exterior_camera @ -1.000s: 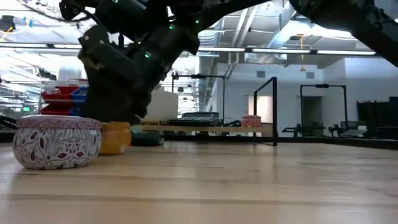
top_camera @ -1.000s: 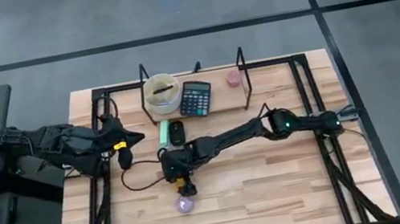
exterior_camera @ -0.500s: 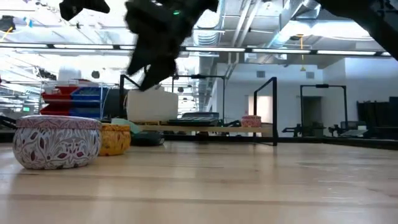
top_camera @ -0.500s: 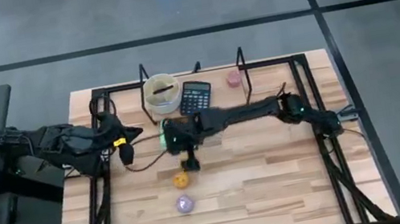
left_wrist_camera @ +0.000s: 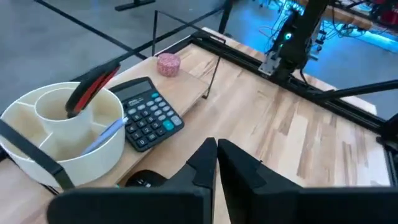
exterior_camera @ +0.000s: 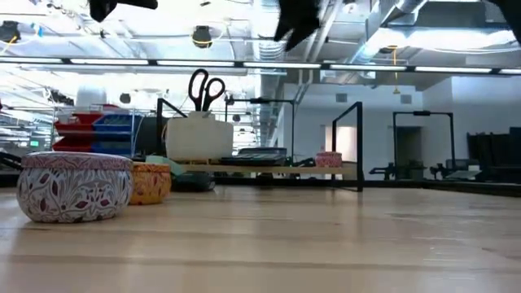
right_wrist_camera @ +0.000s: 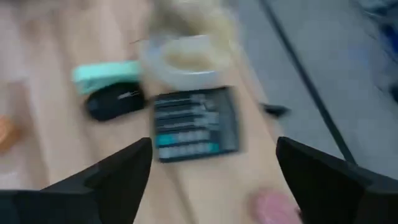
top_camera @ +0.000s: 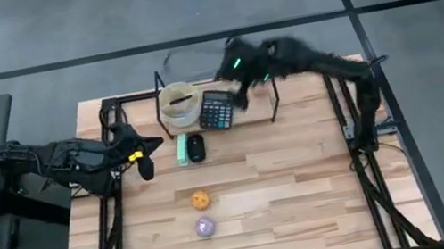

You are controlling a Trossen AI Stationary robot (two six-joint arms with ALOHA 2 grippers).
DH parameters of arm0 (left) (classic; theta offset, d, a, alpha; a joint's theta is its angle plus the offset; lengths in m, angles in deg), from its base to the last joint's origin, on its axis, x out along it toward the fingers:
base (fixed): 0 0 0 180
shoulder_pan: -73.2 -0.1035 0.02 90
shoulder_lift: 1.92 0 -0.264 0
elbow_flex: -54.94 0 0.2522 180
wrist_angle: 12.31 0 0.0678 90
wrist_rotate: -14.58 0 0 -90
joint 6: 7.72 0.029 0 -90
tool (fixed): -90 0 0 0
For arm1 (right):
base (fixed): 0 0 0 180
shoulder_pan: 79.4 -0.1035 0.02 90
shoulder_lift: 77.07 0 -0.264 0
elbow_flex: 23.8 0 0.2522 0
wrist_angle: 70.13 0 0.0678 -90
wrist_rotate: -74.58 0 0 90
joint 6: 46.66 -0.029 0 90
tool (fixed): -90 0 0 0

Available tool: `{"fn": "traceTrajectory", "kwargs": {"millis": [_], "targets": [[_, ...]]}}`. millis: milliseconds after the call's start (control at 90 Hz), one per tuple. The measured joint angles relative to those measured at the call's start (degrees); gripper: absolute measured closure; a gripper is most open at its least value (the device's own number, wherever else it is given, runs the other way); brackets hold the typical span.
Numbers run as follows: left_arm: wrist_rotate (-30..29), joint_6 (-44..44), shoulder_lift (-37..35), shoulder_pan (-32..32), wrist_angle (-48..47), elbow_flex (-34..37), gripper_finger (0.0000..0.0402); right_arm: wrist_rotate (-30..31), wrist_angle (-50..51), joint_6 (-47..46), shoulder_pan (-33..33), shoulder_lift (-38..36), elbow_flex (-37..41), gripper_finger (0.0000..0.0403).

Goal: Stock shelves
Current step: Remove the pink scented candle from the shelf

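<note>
Shelves (top_camera: 239,120) at table's (top_camera: 307,201) far edge, holding bowl (top_camera: 178,103), calculator (top_camera: 218,109). Right gripper (top_camera: 240,94) above calculator, jaws wide apart, empty. Left gripper (top_camera: 148,155) at table's left side, jaws closed, empty.

right pincer (top_camera: 235,95) gaping wide, arm stretched over the far table edge; left pincer (top_camera: 143,158) closed at the left side.
</note>
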Motion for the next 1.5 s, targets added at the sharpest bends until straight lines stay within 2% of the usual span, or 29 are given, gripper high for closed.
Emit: {"fn": "traceTrajectory", "kwargs": {"millis": [189,333,478,611,789,844,967,1044,1189,1333,1500], "targets": [[0.44,4.81,3.85,-0.84,3.96,0.00,0.0402,-12.82,0.45,4.42,12.25,1.09,0.02,0.0076],[2.64,6.56,6.33,-2.59,6.80,0.02,0.0402,-13.66,0.80,15.41,16.10,6.39,0.05,0.0076],[5.00,6.59,7.79,-4.44,7.90,0.02,0.0402,-13.38,3.76,22.45,16.17,11.75,0.13,0.0076],[7.04,6.39,8.04,-5.70,8.44,0.02,0.0402,-10.53,5.34,20.01,15.75,15.93,0.13,0.0076],[8.40,6.33,8.00,-6.73,8.41,0.02,0.0402,-9.84,8.35,21.91,15.71,20.29,0.09,0.0076],[8.70,6.29,7.90,-6.96,8.41,0.02,0.0402,-7.15,9.89,22.66,15.66,21.50,0.09,0.0076],[9.71,6.20,7.90,-7.35,8.40,0.02,0.0402,2.89,11.57,23.53,15.03,24.12,0.09,0.0076],[9.70,6.20,7.90,-7.39,8.43,0.02,0.0402,5.56,12.14,25.98,14.60,25.35,0.09,0.0076],[9.69,6.22,7.90,-7.39,8.38,0.02,0.0402,5.80,12.43,27.75,13.28,26.76,0.07,0.0076],[9.67,6.21,7.90,-7.41,8.41,0.02,0.0402,1.89,12.20,28.56,12.84,26.80,0.07,0.0076],[9.67,6.21,7.90,-7.41,8.36,0.02,0.0402,1.55,12.75,27.68,12.95,26.78,0.07,0.0076]]}}
